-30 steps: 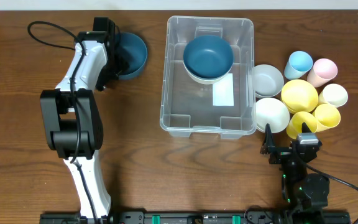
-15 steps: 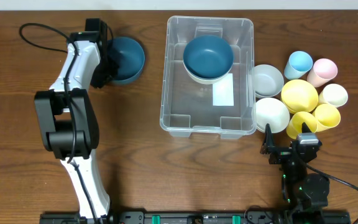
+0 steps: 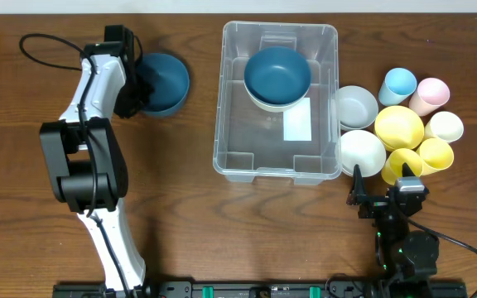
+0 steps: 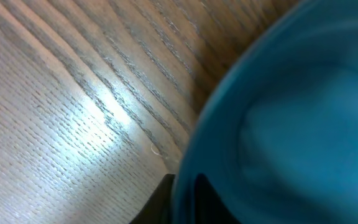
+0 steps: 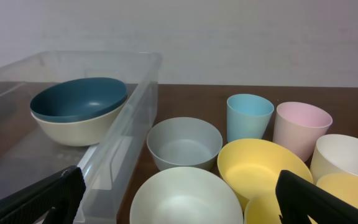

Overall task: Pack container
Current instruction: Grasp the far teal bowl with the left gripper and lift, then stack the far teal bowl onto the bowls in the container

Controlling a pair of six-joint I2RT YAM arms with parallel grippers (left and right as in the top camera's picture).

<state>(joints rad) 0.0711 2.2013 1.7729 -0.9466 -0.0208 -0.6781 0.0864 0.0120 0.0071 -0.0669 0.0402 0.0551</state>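
While the right tool (image 5: pixel 179 186) hangs by the tabletop's near right corner, jaws spread wide with nothing between them, white, grey and yellow bowls (image 3: pixel 361 151) and pastel cups (image 3: pixel 400 83) crowd the right edge just beyond it. The container (image 3: pixel 276 175) stands mid-tabletop toward the far edge, with a nested pair (image 3: pixel 277 74), dark blue in cream, at its far end. At the far left corner, the left tool (image 3: pixel 137 89) looks clamped on the left rim of a blue bowl (image 3: pixel 162 81).

That pinch takes only one side of a thin rim, so the blue bowl could tilt or slip as it rises. Hanging crooked, it might clip the container's wall.

The white label (image 3: pixel 297 124) on the container's floor shows no readable writing, and no brand is visible anywhere.
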